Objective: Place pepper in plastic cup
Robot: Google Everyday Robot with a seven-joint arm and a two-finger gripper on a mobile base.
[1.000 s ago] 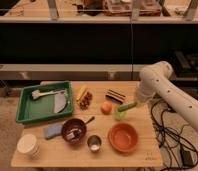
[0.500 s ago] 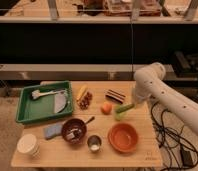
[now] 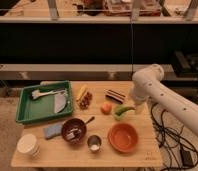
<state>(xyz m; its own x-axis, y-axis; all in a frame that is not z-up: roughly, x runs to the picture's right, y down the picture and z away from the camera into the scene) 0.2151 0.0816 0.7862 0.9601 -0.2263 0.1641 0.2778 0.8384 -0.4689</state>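
Change: the white arm (image 3: 162,95) has swung leftward over the last second, its elbow now nearer the middle of the surface's right edge; the pepper has come down onto the cup, the other objects lie as they did.
Camera view, tool (image 3: 133,106): at the arm's lower end, low over the right side of the surface (image 3: 147,152), just at 3 o'clock of the pepper; whether it is wide or narrow I cannot tell.
Pepper (image 3: 124,108): lying tilted across the plastic cup's mouth, its tip pointing toward the tool.
Plastic cup (image 3: 117,114): right of centre, the pepper resting on it.
Orange fruit (image 3: 106,107): just at 9 o'clock of the cup.
Orange-red bowl (image 3: 123,137): at 6 o'clock of the cup, near it.
Metal cup (image 3: 94,143): at 9 o'clock of that bowl.
Brown bowl (image 3: 74,131): with a utensil in it, at 10 o'clock of the metal cup.
Blue sponge (image 3: 52,131): touching the brown bowl's left.
White container (image 3: 28,144): front left corner.
Green tray (image 3: 23,116): far left, items inside.
Dark snack bar (image 3: 114,95): at 12 o'clock of the fruit.
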